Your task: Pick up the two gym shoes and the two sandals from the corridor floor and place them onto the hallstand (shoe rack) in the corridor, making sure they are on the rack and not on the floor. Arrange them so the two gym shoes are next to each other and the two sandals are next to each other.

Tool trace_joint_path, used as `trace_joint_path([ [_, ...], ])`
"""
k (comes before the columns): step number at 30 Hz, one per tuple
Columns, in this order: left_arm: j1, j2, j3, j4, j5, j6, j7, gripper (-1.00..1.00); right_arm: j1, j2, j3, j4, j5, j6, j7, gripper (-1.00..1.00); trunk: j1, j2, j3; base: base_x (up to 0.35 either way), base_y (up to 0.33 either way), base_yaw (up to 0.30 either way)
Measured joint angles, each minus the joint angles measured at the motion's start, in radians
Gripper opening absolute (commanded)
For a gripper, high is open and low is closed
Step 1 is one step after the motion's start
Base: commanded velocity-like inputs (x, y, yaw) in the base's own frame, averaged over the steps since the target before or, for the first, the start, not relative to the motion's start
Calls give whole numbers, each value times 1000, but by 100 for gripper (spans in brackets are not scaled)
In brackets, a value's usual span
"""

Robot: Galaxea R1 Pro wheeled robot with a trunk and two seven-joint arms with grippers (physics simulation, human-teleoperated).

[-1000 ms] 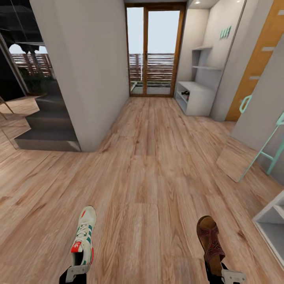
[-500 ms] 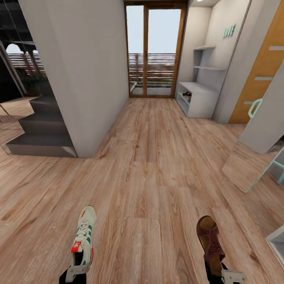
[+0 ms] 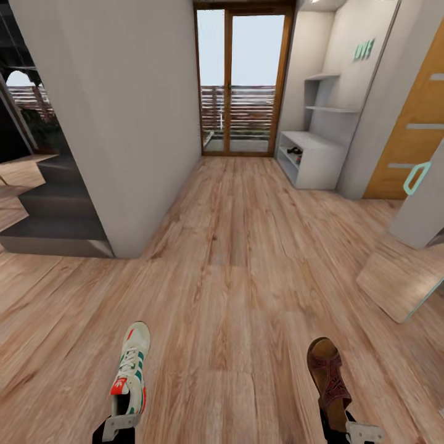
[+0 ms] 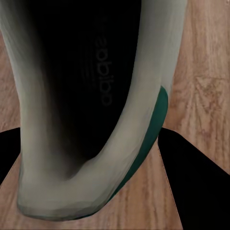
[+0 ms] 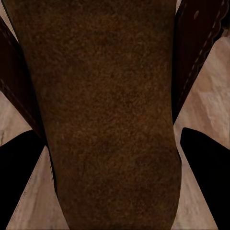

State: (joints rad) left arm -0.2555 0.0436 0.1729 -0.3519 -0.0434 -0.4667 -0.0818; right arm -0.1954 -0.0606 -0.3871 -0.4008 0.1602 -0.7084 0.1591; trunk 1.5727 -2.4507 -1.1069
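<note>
At bottom of head view, left gripper clamps gym shoe by heel; right gripper clamps sandal likewise. Both carried above corridor floor. Hallstand well ahead. Shoes likely light; sneaker collar soft, sandal heel stiffer, better hold.

Cream, green and red against dark brown, over light wood.
Cream-white gym shoe with green stripes, red tongue label; dark brown sandal, brown insole; light brown grained corridor floor; pale grey hallstand; orange-brown door frame.
</note>
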Motion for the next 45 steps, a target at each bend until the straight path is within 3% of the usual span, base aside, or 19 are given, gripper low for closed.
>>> trace_joint_path([
  [45, 0, 0, 1, 0, 0, 0, 0, -100, 0, 0, 0, 5, 0, 0, 0, -100, 0, 0, 1, 340, 0, 0],
])
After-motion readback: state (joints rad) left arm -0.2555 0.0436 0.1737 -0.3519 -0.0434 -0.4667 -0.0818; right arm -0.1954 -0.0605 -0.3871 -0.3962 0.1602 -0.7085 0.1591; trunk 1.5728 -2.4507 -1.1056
